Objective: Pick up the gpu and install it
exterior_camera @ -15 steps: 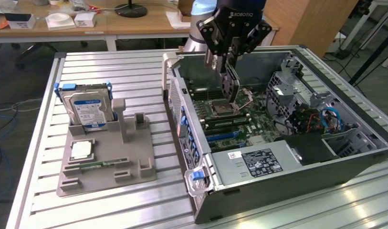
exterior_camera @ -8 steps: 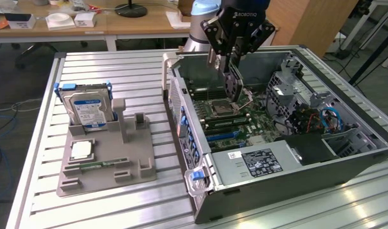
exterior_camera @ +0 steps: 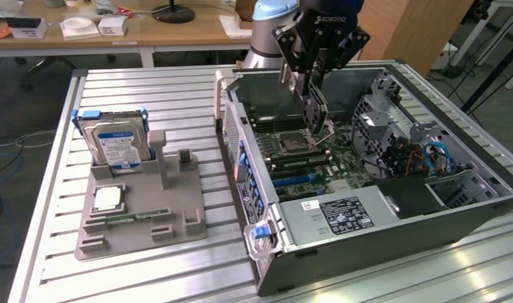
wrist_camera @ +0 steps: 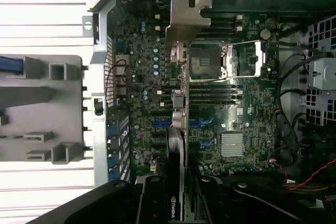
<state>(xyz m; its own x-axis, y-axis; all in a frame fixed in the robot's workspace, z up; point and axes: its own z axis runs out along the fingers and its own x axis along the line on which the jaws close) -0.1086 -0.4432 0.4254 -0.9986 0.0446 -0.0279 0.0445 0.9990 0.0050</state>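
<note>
While pincer [exterior_camera: 311, 79] clamps gpu [exterior_camera: 317, 117] upright above motherboard [exterior_camera: 341, 158], wrist view catches it edge-on, faces hidden.

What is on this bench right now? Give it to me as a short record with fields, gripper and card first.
gripper: shut on the gpu
gpu: held on edge, hanging down from the gripper
gpu place: over the motherboard inside the open computer case; it looks not yet seated
holder: grey, on the table, at the exterior view's left of the case
hard drive: upright in the holder
memory stick: on its long edge in the holder
</note>
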